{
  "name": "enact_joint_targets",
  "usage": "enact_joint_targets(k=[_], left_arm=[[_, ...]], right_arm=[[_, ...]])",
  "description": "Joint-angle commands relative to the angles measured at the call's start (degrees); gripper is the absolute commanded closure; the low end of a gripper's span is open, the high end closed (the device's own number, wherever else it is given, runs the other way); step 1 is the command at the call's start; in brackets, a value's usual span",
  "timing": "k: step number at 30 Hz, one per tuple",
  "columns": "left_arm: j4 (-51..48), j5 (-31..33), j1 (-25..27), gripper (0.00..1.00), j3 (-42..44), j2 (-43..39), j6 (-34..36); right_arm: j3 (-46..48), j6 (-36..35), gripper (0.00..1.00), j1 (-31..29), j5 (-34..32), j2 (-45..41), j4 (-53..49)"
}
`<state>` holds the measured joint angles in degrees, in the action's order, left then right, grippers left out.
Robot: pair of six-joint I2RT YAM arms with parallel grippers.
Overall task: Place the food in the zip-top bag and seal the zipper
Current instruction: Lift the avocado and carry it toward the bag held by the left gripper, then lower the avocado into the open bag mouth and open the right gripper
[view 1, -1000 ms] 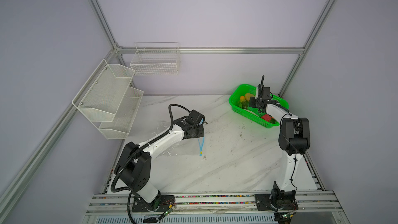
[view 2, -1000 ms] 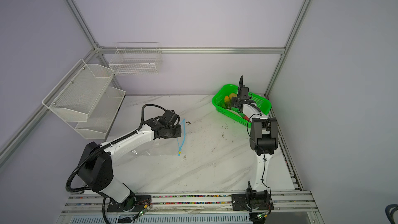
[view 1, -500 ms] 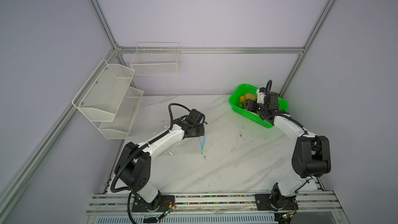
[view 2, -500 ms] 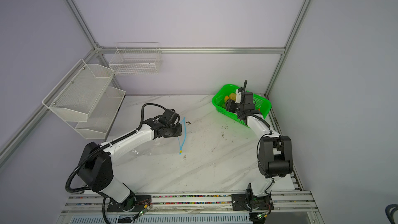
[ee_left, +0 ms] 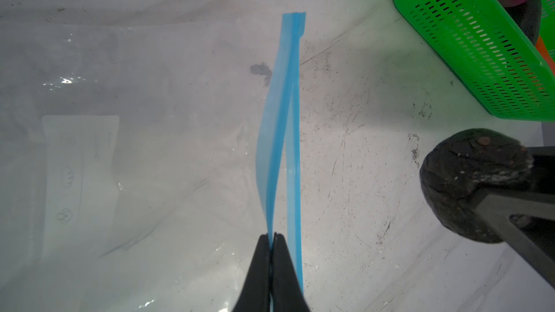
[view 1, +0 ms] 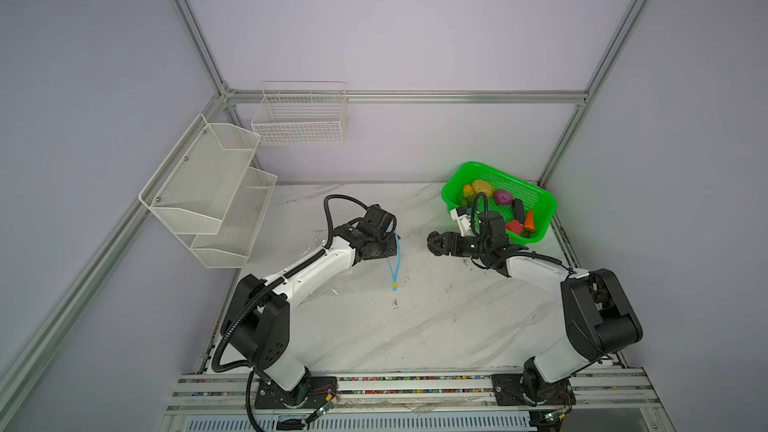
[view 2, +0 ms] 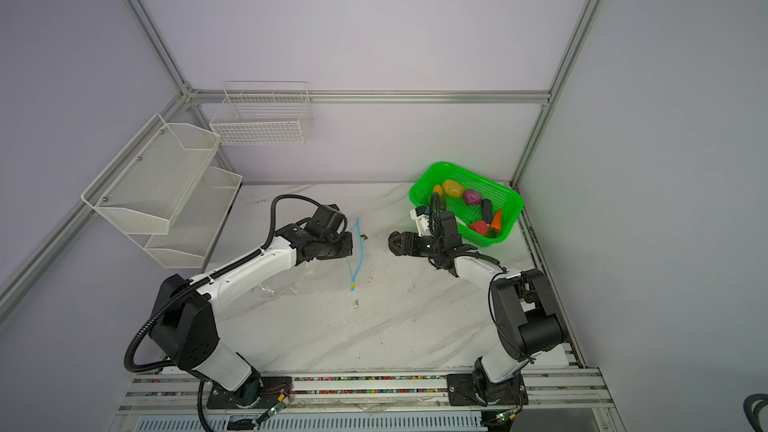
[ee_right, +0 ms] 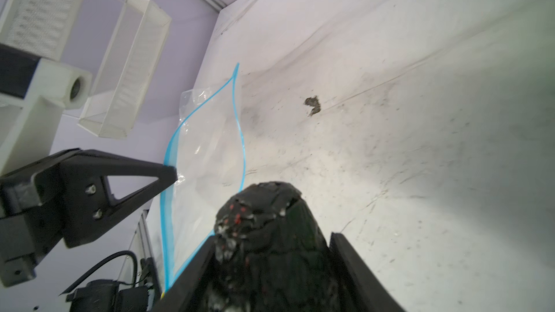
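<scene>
The clear zip-top bag (ee_left: pixel 150 100) lies on the marble table with its white label (ee_left: pixel 79 169) showing. My left gripper (ee_left: pixel 272 237) is shut on the upper strip of the blue zipper (ee_left: pixel 292 115), lifting it off the lower strip so the mouth gapes. In both top views this gripper (view 1: pixel 390 245) (view 2: pixel 349 245) sits at the bag's right edge. My right gripper (ee_right: pixel 271 238) is shut on a dark avocado-like piece of food (ee_right: pixel 264 205) (view 1: pixel 435 241), a short way right of the mouth. More food, yellow (view 1: pixel 482 187), purple (view 1: pixel 502 197) and carrot (view 1: pixel 528 220), lies in the basket.
The green perforated basket (view 1: pixel 540 201) stands at the back right, behind my right arm. A white mesh shelf (view 1: pixel 208 189) and a wire basket (view 1: pixel 299 118) hang on the left and back walls. The zipper's yellow slider (view 1: pixel 394 285) lies at the strip's near end.
My right arm has swung out of the green basket and leftwards toward the bag, carrying the dark piece. The left gripper has stayed put on the zipper strip.
</scene>
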<state>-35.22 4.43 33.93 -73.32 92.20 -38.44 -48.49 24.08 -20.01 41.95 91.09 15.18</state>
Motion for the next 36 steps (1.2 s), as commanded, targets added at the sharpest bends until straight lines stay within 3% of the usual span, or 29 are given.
enact_joint_targets(k=[1,19,36], left_arm=[[1.6,-0.9,0.3,1.00,-3.5,-3.1,-1.0],[3.2,-1.7,0.4,1.00,-1.8,-5.2,-2.1],[3.9,-2.0,0.4,1.00,-0.2,-6.3,-2.7]], right_arm=[[1.4,6.2,0.61,-2.4,4.6,0.4,10.8],[0.2,15.9,0.66,-9.8,2.1,7.2,23.4],[-2.0,17.5,0.67,-11.8,1.1,7.6,23.4]])
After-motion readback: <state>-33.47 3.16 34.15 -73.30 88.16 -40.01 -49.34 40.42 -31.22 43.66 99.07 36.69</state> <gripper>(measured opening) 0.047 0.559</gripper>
